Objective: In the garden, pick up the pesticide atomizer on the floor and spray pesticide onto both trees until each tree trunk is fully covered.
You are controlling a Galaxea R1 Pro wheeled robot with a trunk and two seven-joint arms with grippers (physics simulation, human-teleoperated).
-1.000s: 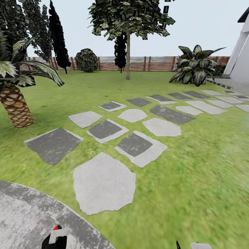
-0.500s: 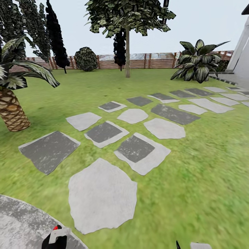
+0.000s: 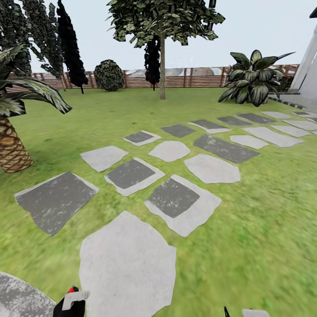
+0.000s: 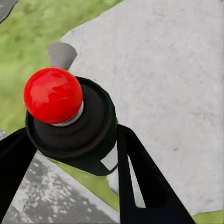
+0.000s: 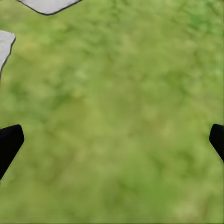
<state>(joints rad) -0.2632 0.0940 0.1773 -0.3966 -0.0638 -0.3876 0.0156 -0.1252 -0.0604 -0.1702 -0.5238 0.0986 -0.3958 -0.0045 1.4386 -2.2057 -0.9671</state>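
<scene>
The left hand (image 4: pixel 70 177) grips the pesticide atomizer (image 4: pixel 74 126) round its body — rigid, probably light, smooth-sided; right hand (image 5: pixel 112 140) spread, empty.

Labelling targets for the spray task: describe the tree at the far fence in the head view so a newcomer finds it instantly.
Follow the brown slat fence along the far edge of the lawn. In front of it, near the middle, stands the tree. Unlike the narrow black-green cypresses and the round bush further left, it has a straight, bare pale trunk under a spreading mottled green crown.
</scene>
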